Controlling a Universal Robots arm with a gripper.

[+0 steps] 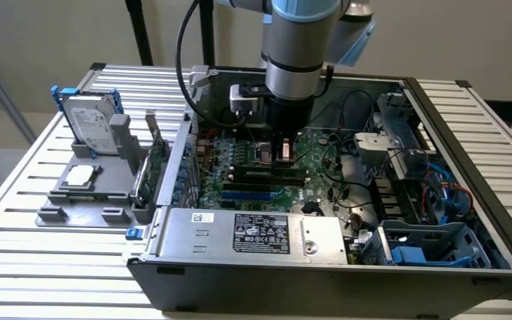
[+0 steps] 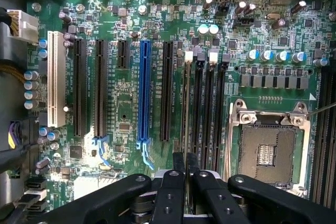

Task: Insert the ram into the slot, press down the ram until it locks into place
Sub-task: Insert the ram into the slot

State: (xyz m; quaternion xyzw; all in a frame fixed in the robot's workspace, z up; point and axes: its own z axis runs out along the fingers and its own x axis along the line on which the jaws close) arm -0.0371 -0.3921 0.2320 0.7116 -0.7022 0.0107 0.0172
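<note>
Wrist view: hand (image 2: 186,162) clamped on edge-on ram (image 2: 186,103) along slot (image 2: 183,121); exterior view: whole open computer case (image 1: 327,283).

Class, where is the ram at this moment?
In the wrist view the ram stands edge-on in the slot farthest from the CPU socket, with the gripper shut on it.

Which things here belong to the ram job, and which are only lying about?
For the job: hand gripping the ram; black slot.
Lying about: hard drive; power supply; blue socket; CPU socket.
</note>
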